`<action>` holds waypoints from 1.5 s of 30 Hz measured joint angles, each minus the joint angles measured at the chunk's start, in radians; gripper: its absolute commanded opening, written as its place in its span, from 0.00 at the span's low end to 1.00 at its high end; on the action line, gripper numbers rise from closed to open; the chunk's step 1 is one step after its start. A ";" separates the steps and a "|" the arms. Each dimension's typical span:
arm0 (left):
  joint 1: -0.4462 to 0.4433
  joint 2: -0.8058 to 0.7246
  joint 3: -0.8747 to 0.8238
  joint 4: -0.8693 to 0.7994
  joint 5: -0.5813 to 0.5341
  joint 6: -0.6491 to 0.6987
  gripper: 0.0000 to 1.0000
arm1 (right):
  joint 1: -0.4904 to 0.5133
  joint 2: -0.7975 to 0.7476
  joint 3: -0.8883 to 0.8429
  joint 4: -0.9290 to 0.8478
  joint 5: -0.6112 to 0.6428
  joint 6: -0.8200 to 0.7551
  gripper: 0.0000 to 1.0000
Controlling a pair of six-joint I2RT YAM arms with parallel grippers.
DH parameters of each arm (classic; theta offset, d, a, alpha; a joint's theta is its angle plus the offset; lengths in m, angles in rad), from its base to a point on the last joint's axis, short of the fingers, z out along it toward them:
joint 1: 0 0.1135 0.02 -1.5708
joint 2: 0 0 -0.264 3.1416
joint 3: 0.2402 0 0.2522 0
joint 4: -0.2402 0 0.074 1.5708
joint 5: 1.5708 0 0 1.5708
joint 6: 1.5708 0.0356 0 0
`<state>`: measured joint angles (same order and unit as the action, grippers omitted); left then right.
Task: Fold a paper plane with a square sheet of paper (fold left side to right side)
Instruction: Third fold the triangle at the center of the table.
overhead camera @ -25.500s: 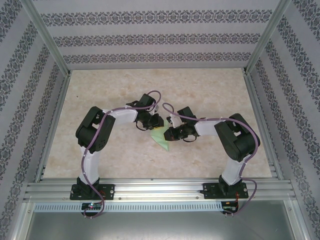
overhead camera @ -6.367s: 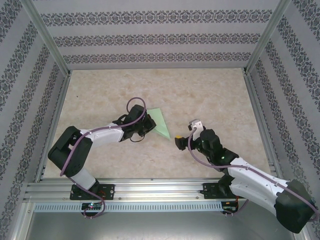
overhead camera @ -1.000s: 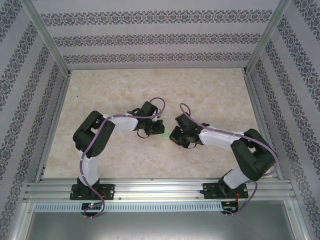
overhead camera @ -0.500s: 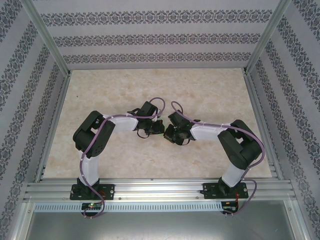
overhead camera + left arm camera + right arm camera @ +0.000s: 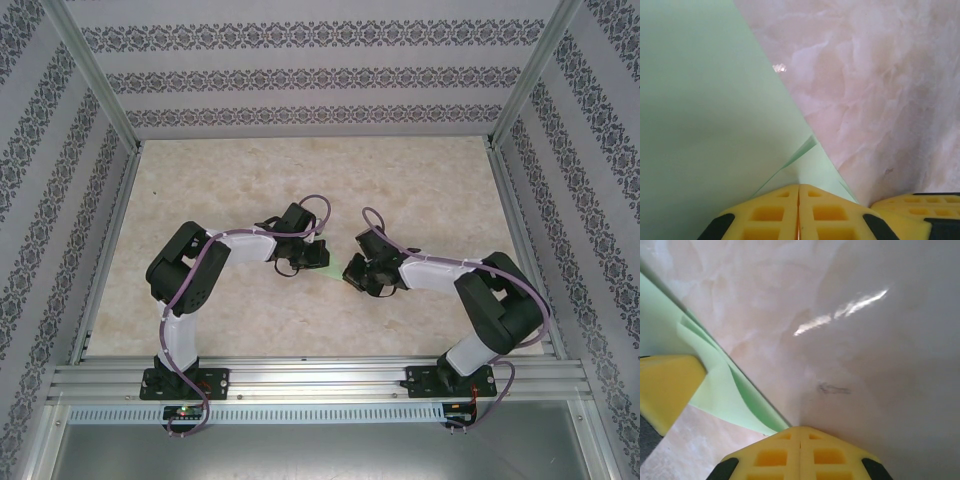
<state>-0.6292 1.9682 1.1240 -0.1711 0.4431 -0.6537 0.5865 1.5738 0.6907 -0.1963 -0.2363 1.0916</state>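
The folded pale mint-green sheet of paper [image 5: 332, 268] lies on the table between my two grippers. In the left wrist view the paper [image 5: 705, 100] covers the left half, with a loose layer lifting near its right edge. My left gripper [image 5: 799, 186] is slightly open, its yellow tips resting on the paper. My right gripper [image 5: 800, 429] is shut, its tips on the table right at the paper's [image 5: 715, 385] edge, where layers curl up. From above, the left gripper [image 5: 316, 257] and the right gripper [image 5: 352, 277] sit close together, and most of the paper is hidden beneath them.
The marble-patterned table [image 5: 420, 180] is walled by patterned panels with metal posts on the left, right and far sides. An aluminium rail [image 5: 320, 380] carrying both arm bases runs along the near edge. Each wrist view catches the other gripper's yellow finger [image 5: 910, 210] close by.
The right gripper pushed left toward the left gripper over the paper, then drew back to the right. The left arm has stayed in place on the paper.
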 measured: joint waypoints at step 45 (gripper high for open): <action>0.106 -0.386 -0.325 -0.007 -0.034 -0.178 0.60 | 0.058 0.099 0.097 0.052 -0.235 -0.494 0.52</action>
<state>-0.5236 1.5818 0.7990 -0.1783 0.4091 -0.8318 0.6449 1.6730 0.7876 -0.1440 -0.4713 0.5976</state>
